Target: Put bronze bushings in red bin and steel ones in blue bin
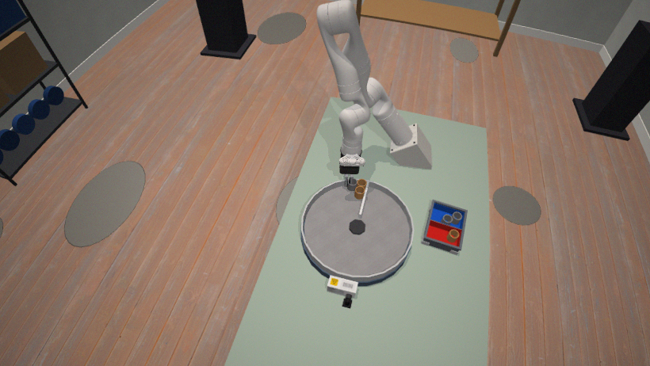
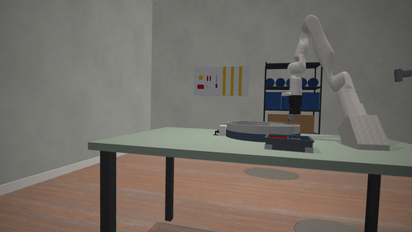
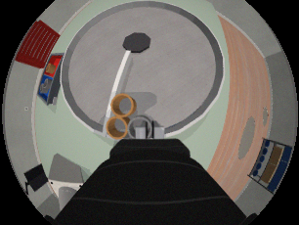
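My gripper (image 1: 348, 179) (image 2: 290, 120) (image 3: 149, 126) is shut on the wall of a steel bushing (image 1: 352, 188) (image 3: 130, 127), one finger inside its bore and one outside. The bushing is upright at the turntable (image 1: 331, 245) (image 3: 171, 64) edge nearest the arm's base; any gap under it cannot be told. Two bronze bushings touch or nearly touch beside it: one nearer the hub (image 1: 359, 195) (image 3: 113, 107), one by the rim (image 1: 361, 185) (image 3: 108, 130). The blue bin (image 1: 438, 214) holds two steel bushings; the red bin (image 1: 438, 233) holds one bronze bushing (image 1: 453, 237).
A white bar (image 1: 362, 202) (image 3: 118, 75) runs beside the bronze bushings from near the dark hub (image 1: 357, 226) (image 3: 136, 42) towards the rim. The turntable has a raised rim wall. A white box (image 1: 342, 285) (image 2: 222, 130) stands at its far side from the arm.
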Robot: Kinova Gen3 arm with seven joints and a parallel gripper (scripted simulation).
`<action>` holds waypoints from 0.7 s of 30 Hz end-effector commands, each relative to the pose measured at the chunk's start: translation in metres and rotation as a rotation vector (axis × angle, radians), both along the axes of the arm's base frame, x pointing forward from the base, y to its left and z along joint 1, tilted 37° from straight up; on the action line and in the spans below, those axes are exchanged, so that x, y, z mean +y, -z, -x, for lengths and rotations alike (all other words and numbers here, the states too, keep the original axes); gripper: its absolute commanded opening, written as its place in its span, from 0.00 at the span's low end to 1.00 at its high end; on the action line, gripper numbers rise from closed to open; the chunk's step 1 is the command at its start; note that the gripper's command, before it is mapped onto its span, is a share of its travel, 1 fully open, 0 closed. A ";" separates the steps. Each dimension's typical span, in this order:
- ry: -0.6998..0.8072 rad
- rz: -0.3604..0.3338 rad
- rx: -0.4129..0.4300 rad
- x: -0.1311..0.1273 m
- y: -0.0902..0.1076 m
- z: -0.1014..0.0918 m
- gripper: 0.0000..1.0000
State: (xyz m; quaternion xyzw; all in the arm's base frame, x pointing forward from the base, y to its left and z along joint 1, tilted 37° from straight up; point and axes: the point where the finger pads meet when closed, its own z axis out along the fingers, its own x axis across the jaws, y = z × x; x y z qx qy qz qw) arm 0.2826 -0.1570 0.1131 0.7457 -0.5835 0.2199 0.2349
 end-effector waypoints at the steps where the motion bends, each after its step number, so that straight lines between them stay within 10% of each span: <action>1: -0.001 -0.002 -0.001 0.001 0.000 0.000 0.00; 21: -0.001 -0.002 -0.001 0.004 -0.005 0.000 0.00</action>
